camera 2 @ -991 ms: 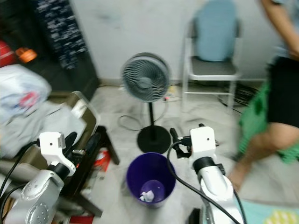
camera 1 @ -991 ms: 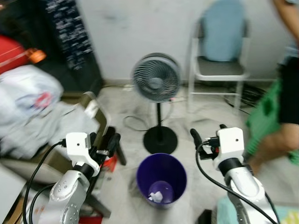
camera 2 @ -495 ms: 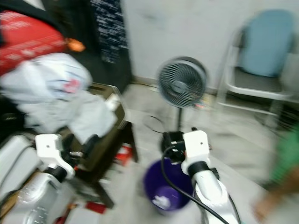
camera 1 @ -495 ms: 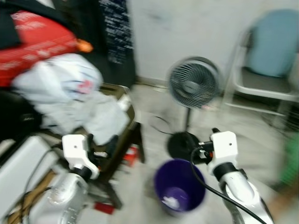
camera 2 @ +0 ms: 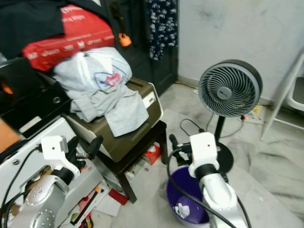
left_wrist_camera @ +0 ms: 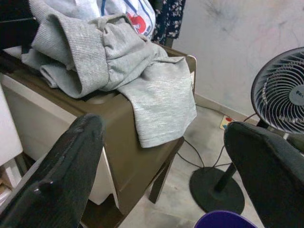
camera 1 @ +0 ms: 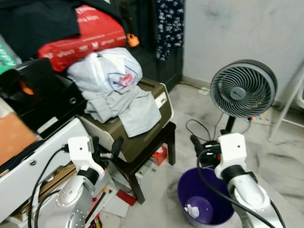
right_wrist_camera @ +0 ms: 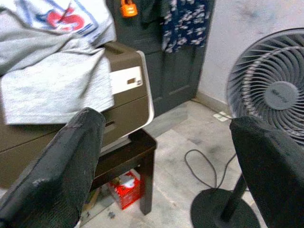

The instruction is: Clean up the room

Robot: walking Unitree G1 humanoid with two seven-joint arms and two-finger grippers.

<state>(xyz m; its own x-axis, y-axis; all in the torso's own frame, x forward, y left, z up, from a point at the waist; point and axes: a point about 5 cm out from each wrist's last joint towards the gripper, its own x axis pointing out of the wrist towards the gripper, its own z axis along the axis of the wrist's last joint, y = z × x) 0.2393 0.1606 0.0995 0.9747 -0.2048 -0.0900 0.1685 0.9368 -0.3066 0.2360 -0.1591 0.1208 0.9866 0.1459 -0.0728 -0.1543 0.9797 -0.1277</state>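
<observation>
A heap of grey clothing point(camera 1: 128, 107) and a white printed garment point(camera 1: 107, 71) lies on a brown box point(camera 1: 154, 126), which rests on a dark stool point(camera 1: 161, 138). My left gripper point(camera 1: 105, 146) is held open in front of the stool's near side, nothing between its fingers point(left_wrist_camera: 71, 161). My right gripper point(camera 1: 202, 149) is open too, hovering above the rim of a purple bin point(camera 1: 186, 183) on the floor. A crumpled white paper point(camera 1: 192, 210) lies inside the bin. The right wrist view looks past both fingers point(right_wrist_camera: 57, 161) at the brown box point(right_wrist_camera: 123, 95).
A standing fan point(camera 1: 243, 89) with a trailing cord stands right behind the bin. A red bag point(camera 1: 90, 33) and black items are stacked at the left above a white cabinet point(camera 1: 42, 152). A small red carton point(camera 1: 160, 154) sits under the stool. Marble floor opens to the right.
The camera has swung left: the person has left the picture, the chair is partly cut off at the right edge, and the clothes pile now sits centre-left. Both grippers keep their open pose.
</observation>
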